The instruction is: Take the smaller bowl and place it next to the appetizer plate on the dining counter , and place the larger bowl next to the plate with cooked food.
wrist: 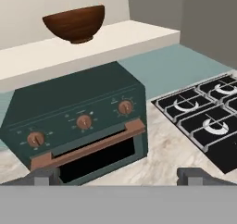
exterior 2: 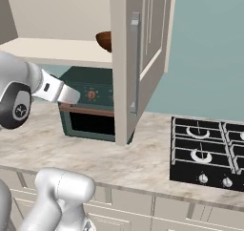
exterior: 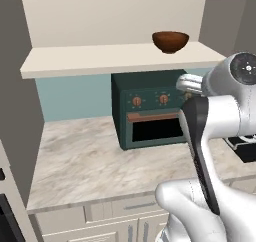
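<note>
Our hand (wrist: 118,176) is hanging wide and empty, facing the green toaster oven (wrist: 78,126). We are starting on the smaller bowl (wrist: 75,23), sitting on the shelf (wrist: 139,40) above; next we probably need to rise toward it.

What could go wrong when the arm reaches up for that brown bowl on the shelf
The brown bowl sits about midway back on the open shelf, so a nudge from the open gripper could tip it over. The toaster oven stands right below, so an arm rising close in may clip its top. In the right base view the open cabinet door hangs beside the bowl and may crowd a sideways approach.
</note>
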{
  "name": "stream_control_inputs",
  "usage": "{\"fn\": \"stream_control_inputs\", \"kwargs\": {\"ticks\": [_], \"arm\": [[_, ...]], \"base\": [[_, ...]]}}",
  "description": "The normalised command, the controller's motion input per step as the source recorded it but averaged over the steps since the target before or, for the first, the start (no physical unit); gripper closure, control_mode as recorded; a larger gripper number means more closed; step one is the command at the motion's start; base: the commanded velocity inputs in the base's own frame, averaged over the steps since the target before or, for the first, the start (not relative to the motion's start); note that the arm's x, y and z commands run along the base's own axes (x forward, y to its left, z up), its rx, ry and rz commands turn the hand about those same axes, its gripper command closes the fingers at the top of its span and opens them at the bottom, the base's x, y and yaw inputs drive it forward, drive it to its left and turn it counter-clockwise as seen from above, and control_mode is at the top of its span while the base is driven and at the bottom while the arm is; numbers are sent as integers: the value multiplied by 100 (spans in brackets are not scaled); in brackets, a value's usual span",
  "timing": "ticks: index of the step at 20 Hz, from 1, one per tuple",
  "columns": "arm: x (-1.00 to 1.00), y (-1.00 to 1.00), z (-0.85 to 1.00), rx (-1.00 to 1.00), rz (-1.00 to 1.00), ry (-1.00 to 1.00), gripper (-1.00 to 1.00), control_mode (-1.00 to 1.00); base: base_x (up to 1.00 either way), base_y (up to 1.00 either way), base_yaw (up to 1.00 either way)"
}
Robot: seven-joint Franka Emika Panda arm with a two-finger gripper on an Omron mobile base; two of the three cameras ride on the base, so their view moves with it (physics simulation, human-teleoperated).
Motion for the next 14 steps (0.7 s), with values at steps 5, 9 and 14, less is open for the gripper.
{"fn": "stream_control_inputs", "kwargs": {"ticks": [5, 9, 14], "arm": [[30, -1, 49, 4, 0, -10, -100, -100], [72, -22, 22, 10, 0, 0, -100, -100], [53, -47, 24, 18, 0, -1, -100, -100]], "base": [[0, 0, 0], [0, 0, 0], [0, 0, 0]]}}
